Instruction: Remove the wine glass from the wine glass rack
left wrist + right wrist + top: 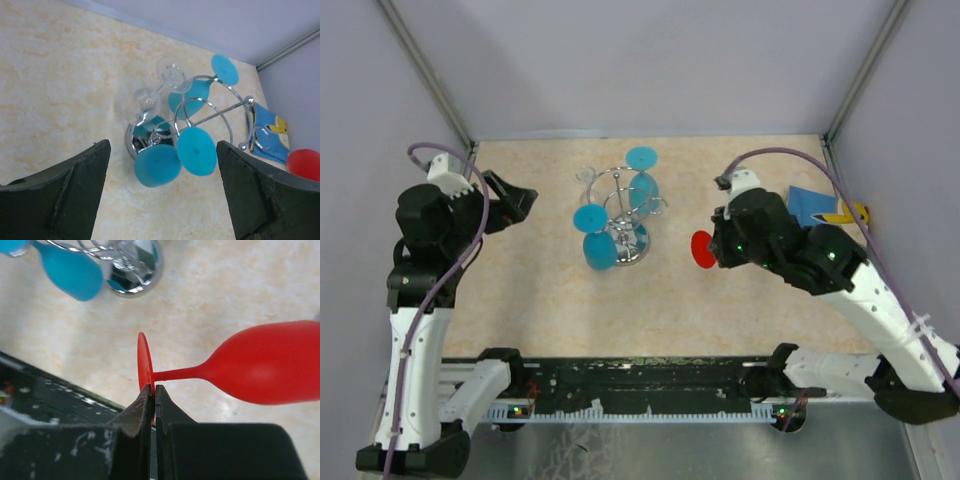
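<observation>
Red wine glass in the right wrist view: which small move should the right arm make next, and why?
Probably lower it gently to the table. The right end effector is shut on the foot's edge of the red wine glass, which is already clear of the wine glass rack, so only placing seems left.

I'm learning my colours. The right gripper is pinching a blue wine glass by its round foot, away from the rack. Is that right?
Not quite. The wine glass pinched in the right gripper is red, not blue, as the right wrist view shows. It is held by its round foot, away from the rack.
</observation>
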### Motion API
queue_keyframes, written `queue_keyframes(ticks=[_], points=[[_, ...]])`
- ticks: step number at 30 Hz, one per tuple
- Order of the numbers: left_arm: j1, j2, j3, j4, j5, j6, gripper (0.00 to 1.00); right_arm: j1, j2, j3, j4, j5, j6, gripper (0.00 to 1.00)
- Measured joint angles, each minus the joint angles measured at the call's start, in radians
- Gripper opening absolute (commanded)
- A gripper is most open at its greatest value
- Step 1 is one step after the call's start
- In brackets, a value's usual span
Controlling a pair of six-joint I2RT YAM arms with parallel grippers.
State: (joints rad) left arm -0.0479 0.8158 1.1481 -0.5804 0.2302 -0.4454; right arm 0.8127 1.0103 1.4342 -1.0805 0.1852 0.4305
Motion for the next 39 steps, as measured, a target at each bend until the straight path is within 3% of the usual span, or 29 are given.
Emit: queue_keyframes(ticks=[6, 10, 20, 26, 34, 39], points=[[0.0, 0.098, 0.205, -0.031, 0.032, 0.024, 0.92, 0.261, 0.243, 0.18, -0.225, 0.465, 0.078, 0.0], [0.0, 0.174, 0.344, -0.043, 0.091, 0.053, 0.93, 0.393, 0.368, 0.254, -0.332, 0.682, 0.095, 0.0], [0.0, 0.329, 0.497, -0.05, 0.273, 0.125, 0.97, 0.703, 0.62, 0.348, -0.395, 1.046, -0.06, 0.0], [-0.029, 0.373, 0.513, -0.04, 0.415, 0.168, 0.99, 0.822, 0.698, 0.343, -0.311, 1.106, -0.258, 0.0], [-0.177, 0.349, 0.486, -0.004, 0.509, 0.269, 1.0, 0.935, 0.658, 0.235, 0.047, 1.068, -0.651, 0.0], [-0.228, 0.314, 0.436, 0.005, 0.555, 0.307, 1.0, 0.944, 0.644, 0.22, 0.193, 1.013, -0.797, 0.0]])
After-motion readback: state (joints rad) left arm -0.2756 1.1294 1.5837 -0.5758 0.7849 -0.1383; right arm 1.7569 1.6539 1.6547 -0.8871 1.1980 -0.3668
